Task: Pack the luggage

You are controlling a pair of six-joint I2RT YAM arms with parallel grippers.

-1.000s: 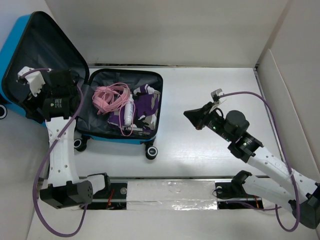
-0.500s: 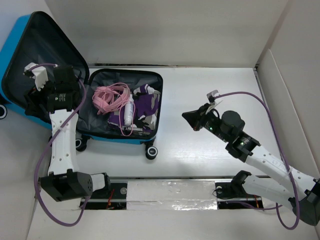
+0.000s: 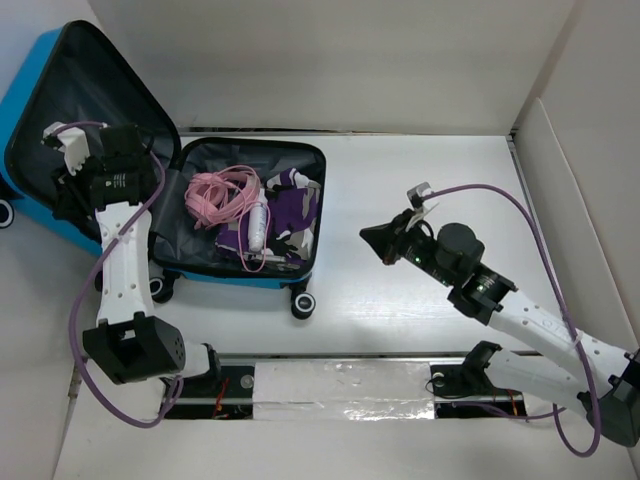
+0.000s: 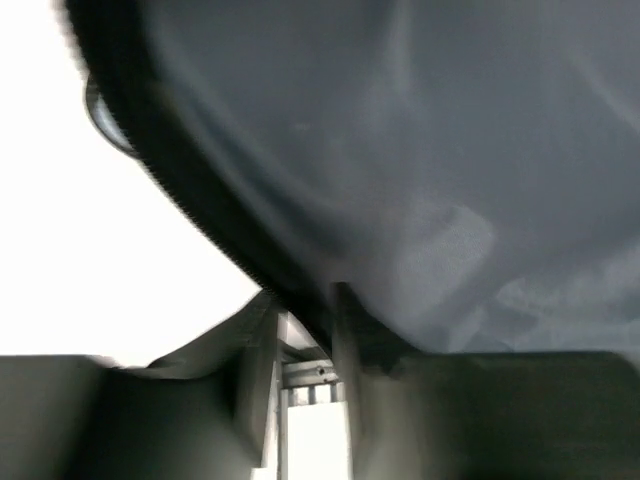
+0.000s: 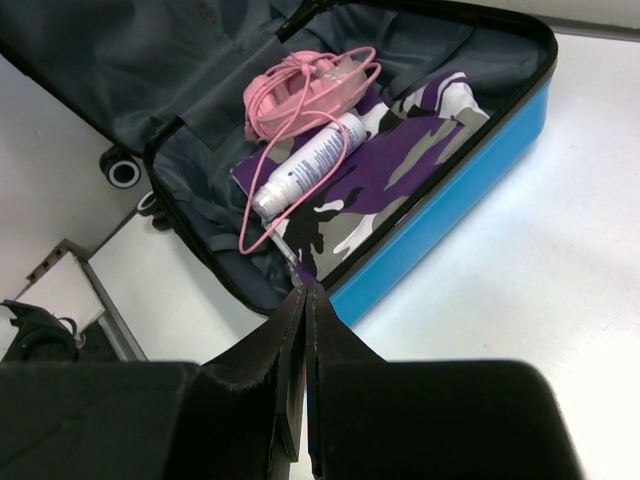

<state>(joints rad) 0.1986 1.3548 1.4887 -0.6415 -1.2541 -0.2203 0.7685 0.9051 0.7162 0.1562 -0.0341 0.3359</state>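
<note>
The blue luggage (image 3: 235,277) lies open at the left of the table, its lid (image 3: 90,100) propped upright. Inside the lower half lie a coiled pink cord, a white bottle (image 3: 260,222) and purple camouflage cloth (image 3: 290,205). My left gripper (image 3: 68,200) is at the lid's left edge. In the left wrist view my left gripper (image 4: 300,310) has its fingers closed on the lid's dark zipper rim (image 4: 200,210). My right gripper (image 3: 365,235) hovers to the right of the luggage, shut and empty. In the right wrist view my right gripper (image 5: 305,290) points at the luggage (image 5: 450,190).
White walls box in the table, with a slanted panel (image 3: 570,170) at the right. A taped rail (image 3: 340,385) runs along the near edge between the arm bases. The luggage's caster wheel (image 3: 303,303) sticks out toward the near side.
My left gripper sank along the lid's edge and closed on its rim. My right gripper drifted slightly left toward the luggage, staying shut.
</note>
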